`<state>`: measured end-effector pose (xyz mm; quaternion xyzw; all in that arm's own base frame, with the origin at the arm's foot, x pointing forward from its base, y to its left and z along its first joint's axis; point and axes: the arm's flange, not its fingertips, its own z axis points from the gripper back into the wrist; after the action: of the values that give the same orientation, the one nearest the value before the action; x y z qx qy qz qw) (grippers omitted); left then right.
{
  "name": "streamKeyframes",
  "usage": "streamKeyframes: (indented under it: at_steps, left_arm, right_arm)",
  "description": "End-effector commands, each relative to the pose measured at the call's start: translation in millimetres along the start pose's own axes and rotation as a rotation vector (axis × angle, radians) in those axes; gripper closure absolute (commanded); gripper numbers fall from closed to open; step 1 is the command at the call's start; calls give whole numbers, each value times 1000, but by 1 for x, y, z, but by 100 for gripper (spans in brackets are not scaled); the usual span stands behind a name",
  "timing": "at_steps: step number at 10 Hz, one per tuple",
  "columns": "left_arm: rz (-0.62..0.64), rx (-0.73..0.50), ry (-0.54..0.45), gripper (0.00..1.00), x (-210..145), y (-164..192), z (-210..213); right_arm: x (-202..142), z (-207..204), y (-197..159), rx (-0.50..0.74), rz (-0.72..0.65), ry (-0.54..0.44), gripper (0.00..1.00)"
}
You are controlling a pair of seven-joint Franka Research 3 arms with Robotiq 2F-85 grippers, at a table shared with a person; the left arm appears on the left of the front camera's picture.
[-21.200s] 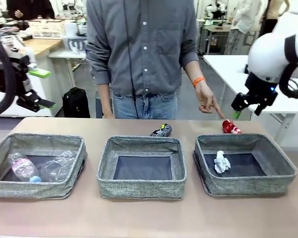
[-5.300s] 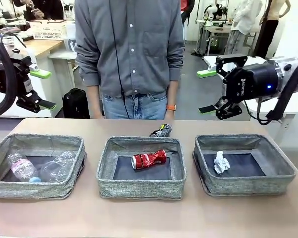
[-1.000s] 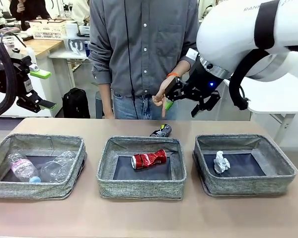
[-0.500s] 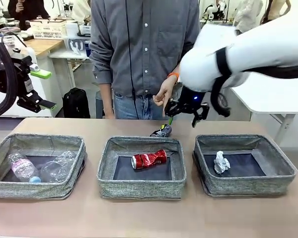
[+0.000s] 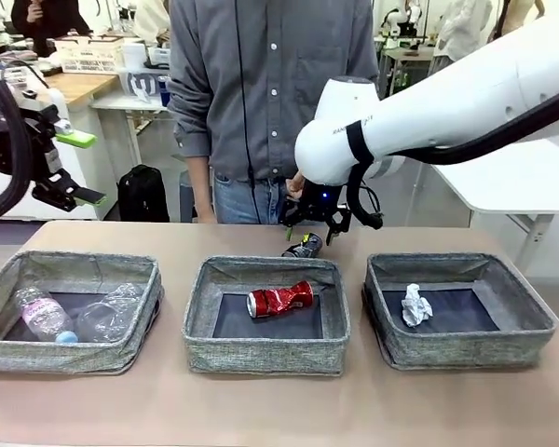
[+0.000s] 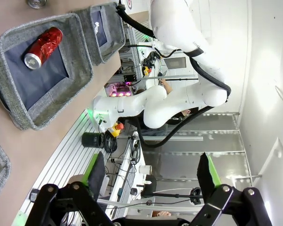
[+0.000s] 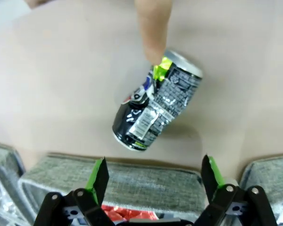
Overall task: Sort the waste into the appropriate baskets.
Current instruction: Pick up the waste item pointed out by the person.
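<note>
The right gripper [image 7: 153, 181] hangs with jaws spread wide and empty above the crushed black can [image 7: 155, 101], which lies on the table [image 7: 61, 84] just behind the middle basket [image 5: 265, 312], not yet between the pads. A person's finger [image 7: 153, 28] touches the can's far end — a descent now could pinch it, or one pad could land on the basket's soft rim and skew the grip (my guess). The crushed red can [image 5: 279, 299] lies in that basket. Off to the side, the left gripper [image 5: 73, 168] is held high — wide open too, holding nothing.
</note>
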<state>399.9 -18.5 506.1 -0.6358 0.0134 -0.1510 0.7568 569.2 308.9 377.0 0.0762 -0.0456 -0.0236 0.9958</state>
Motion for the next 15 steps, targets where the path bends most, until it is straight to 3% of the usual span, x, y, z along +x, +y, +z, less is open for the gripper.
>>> streamKeyframes:
  at_steps: [1,4,8,13,15]
  left_arm:
    - [2,5,4,0,-1,-2,0]
    - [2,5,4,0,-1,-2,0]
    - [2,5,4,0,-1,-2,0]
    - [2,5,4,0,-1,-2,0]
    - [2,5,4,0,-1,-2,0]
  right_arm:
    - [0,12,-14,5,18,10,0]
    - [16,-19,6,-12,87,-17,0]
    - [40,-58,-6,-97,14,-2,0]
    - [37,-75,-7,-104,-9,-10,0]
    - [35,-68,-12,-14,-46,-40,0]
